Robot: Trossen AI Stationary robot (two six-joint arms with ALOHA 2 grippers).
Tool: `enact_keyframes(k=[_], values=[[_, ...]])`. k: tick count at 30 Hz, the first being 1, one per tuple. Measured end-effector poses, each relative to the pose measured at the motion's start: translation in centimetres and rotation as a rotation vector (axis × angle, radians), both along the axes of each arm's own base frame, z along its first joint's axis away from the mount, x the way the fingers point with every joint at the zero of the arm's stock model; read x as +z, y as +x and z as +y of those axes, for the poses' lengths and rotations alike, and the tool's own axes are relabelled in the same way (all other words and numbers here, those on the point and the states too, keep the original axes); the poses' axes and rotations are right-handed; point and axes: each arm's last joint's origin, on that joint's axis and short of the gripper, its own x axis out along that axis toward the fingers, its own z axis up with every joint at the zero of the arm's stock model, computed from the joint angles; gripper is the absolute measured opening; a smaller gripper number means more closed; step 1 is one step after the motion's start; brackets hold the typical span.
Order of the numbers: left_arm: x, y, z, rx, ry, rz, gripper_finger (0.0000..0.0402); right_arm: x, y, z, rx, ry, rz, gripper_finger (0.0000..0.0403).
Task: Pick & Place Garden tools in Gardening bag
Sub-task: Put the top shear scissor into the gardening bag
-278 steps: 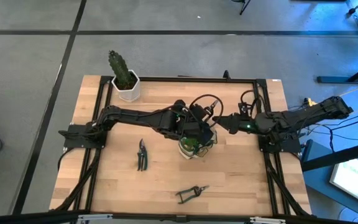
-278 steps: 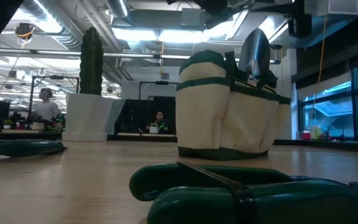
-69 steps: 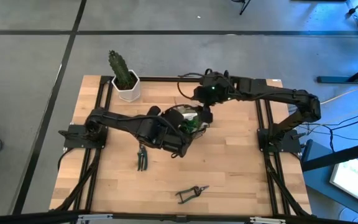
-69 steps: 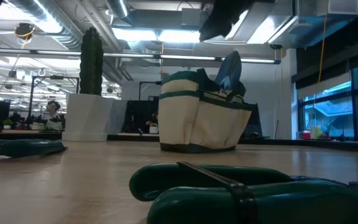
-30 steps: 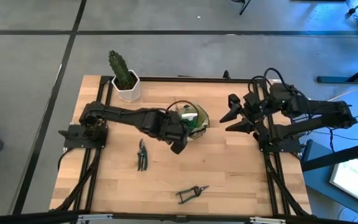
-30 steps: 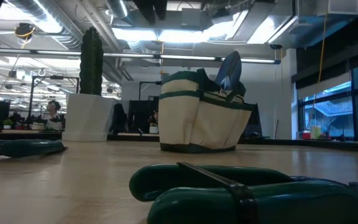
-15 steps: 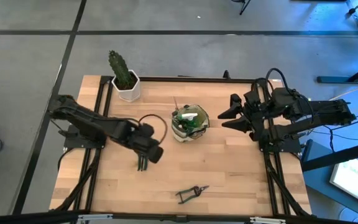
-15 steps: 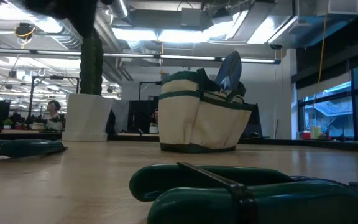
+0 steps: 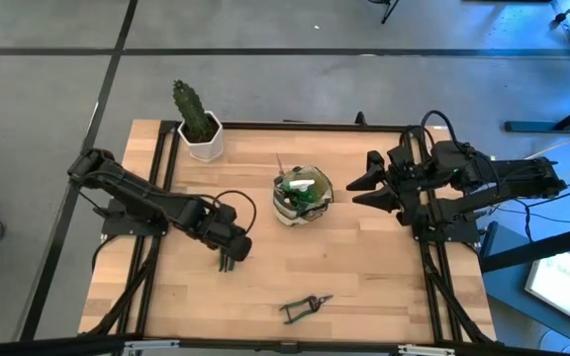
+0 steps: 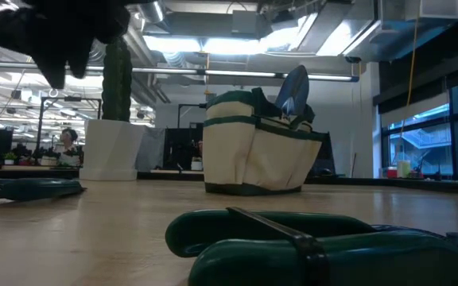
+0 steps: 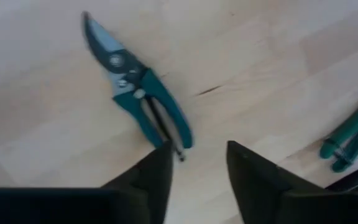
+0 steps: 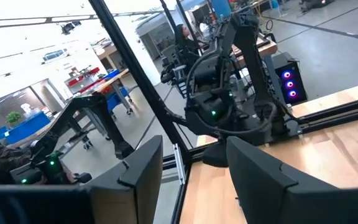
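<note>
Shears (image 11: pixel 138 106), teal-handled with the blades closed, lie flat on the wooden table (image 9: pixel 364 277) directly ahead of the left gripper (image 11: pixel 196 163), whose two fingers stand apart with nothing between them, the handle ends just short of the gap. A second ago this gripper was at the gardening bag (image 9: pixel 301 195); it has since swung away from the bag to hover over the shears, which indicates that the previous tool is delivered and the next pick is being lined up. The bag now sits beyond the claw, toward the table's middle, with a trowel blade (image 10: pixel 296 87) standing out of its mouth. A second pair of shears (image 9: pixel 305 308) lies well apart, near the table's front edge. The right gripper (image 9: pixel 364 188) waits at the right side, fingers spread and empty. Only the left wrist view shows the gap between claw and handles; in the high view the gripper hides most of the shears.
</note>
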Motion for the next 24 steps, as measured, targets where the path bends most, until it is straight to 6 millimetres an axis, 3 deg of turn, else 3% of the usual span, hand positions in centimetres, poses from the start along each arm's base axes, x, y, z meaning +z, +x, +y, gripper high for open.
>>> enact_keyframes(k=[5,10,16,24], values=[[-1.1,1.8,0.7,0.068,-0.037,-0.007,0.0232,0.0,-0.4,0.0,0.034,0.028,0.016,0.0181],[-2.8,3.2,1.8,0.140,-0.027,0.031,0.0294,0.6,-2.2,-0.2,0.052,0.036,-0.002,0.0181],[-4.7,4.2,3.1,0.222,-0.008,0.122,0.0308,1.4,-4.6,0.3,0.253,-0.037,-0.082,0.0181],[-7.0,4.4,3.3,0.319,-0.039,0.276,0.0308,1.6,-6.4,-0.1,0.217,-0.075,-0.108,0.0181]])
